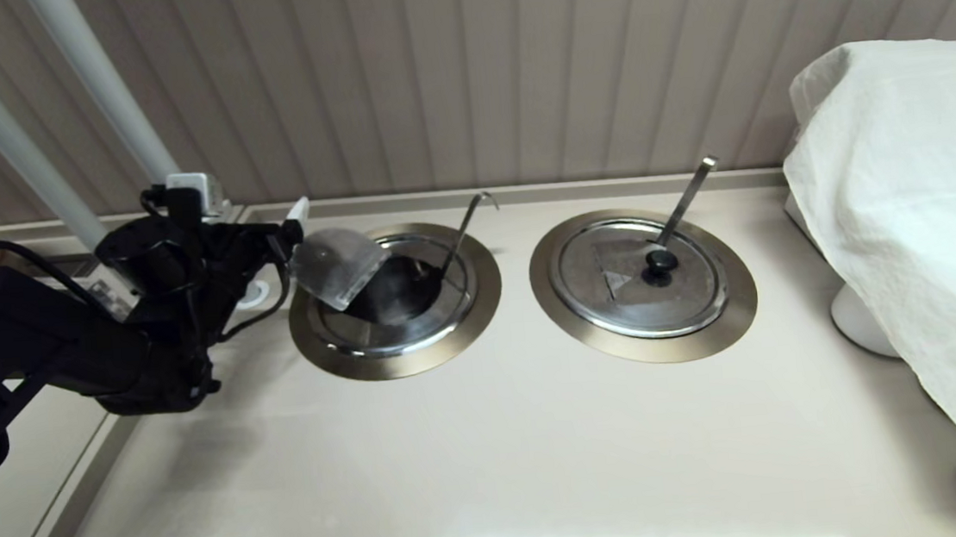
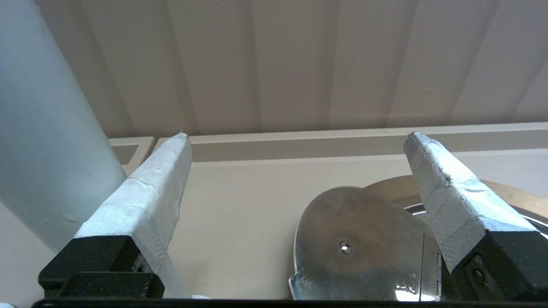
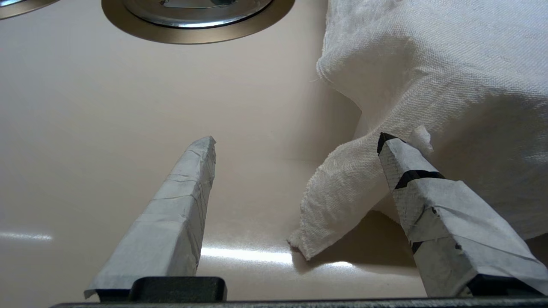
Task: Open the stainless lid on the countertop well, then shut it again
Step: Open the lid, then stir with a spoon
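Note:
The stainless lid (image 1: 338, 268) on the left countertop well (image 1: 399, 357) has its hinged half folded up and tilted, baring the dark bowl. A thin hook-tipped ladle handle (image 1: 466, 226) leans out of the well at the back. My left gripper (image 1: 293, 228) is open just left of the raised flap and holds nothing. In the left wrist view the flap's underside (image 2: 359, 248), with a small bolt at its centre, stands beside one finger of the open left gripper (image 2: 298, 137). My right gripper (image 3: 296, 139) is open low over the counter, out of the head view.
A second ringed well with a shut lid (image 1: 618, 291), black knob and flat straight handle (image 1: 688, 194) sits to the right. A white cloth (image 1: 915, 221) drapes something at the far right, next to the right gripper's finger. Two pale poles (image 1: 107, 85) rise behind the left arm.

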Controlling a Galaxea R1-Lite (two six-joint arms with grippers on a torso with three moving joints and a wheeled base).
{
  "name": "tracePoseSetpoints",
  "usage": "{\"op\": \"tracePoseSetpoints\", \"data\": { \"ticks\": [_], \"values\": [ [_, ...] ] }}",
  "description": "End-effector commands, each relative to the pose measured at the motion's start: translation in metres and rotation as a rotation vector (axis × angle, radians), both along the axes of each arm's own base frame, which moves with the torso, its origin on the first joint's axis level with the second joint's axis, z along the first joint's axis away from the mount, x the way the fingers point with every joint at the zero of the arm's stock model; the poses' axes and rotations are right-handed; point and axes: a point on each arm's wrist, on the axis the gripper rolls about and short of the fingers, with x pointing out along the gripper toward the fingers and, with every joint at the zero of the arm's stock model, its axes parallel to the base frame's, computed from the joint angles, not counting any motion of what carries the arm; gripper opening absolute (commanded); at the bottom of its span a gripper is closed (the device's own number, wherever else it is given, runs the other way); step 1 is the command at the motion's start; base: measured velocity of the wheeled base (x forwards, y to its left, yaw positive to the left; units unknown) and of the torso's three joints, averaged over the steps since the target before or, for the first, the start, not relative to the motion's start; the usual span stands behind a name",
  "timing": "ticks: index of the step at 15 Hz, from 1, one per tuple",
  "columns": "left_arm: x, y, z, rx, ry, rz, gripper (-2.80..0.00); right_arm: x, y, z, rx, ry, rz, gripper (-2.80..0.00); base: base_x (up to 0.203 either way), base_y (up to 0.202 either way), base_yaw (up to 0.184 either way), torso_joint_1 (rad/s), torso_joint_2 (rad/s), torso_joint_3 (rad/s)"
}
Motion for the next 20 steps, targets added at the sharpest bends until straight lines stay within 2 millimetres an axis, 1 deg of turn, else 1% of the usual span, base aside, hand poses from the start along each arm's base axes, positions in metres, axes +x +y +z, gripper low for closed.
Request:
{"op": "tracePoseSetpoints", "data": {
  "ticks": [1, 2, 4, 5, 7, 9, 13, 16, 20],
  "values": [
    [-0.005, -0.002, 0.008, -0.001, -0.029, -0.004, 0.00, 0.000, 0.000, 0.000, -0.001, -0.001, 0.000, 0.00, 0.000, 0.000, 0.000, 0.000, 0.00, 0.000],
    [-0.006, -0.004, 0.005, 0.002, -0.018, -0.011, 0.00, 0.000, 0.000, 0.000, -0.001, -0.001, 0.000, 0.00, 0.000, 0.000, 0.000, 0.000, 0.00, 0.000],
    [-0.012, -0.021, 0.006, -0.001, -0.008, -0.052, 0.00, 0.000, 0.000, 0.000, 0.000, -0.001, 0.000, 0.00, 0.000, 0.000, 0.000, 0.000, 0.00, 0.000],
    [-0.018, -0.033, 0.006, -0.001, 0.006, -0.082, 0.00, 0.000, 0.000, 0.000, -0.001, -0.001, 0.000, 0.00, 0.000, 0.000, 0.000, 0.000, 0.00, 0.000],
    [-0.031, -0.066, 0.004, 0.002, 0.057, -0.154, 0.00, 0.000, 0.000, 0.000, -0.002, -0.001, 0.000, 0.00, 0.000, 0.000, 0.000, 0.000, 0.00, 0.000],
    [-0.040, -0.086, 0.001, 0.004, 0.110, -0.180, 0.00, 0.000, 0.000, 0.000, 0.000, -0.001, 0.000, 0.00, 0.000, 0.000, 0.000, 0.000, 0.00, 0.000],
    [-0.044, -0.099, -0.002, 0.009, 0.150, -0.171, 0.00, 0.000, 0.000, 0.000, -0.002, -0.001, 0.000, 0.00, 0.000, 0.000, 0.000, 0.000, 0.00, 0.000],
    [-0.054, -0.121, 0.002, 0.036, 0.141, -0.164, 0.00, 0.000, 0.000, 0.000, -0.002, -0.001, 0.000, 0.00, 0.000, 0.000, 0.000, 0.000, 0.00, 0.000],
    [-0.043, -0.144, 0.004, 0.084, 0.223, -0.198, 0.00, 0.000, 0.000, 0.000, 0.000, -0.001, 0.000, 0.00, 0.000, 0.000, 0.000, 0.000, 0.00, 0.000]
  ]
}}
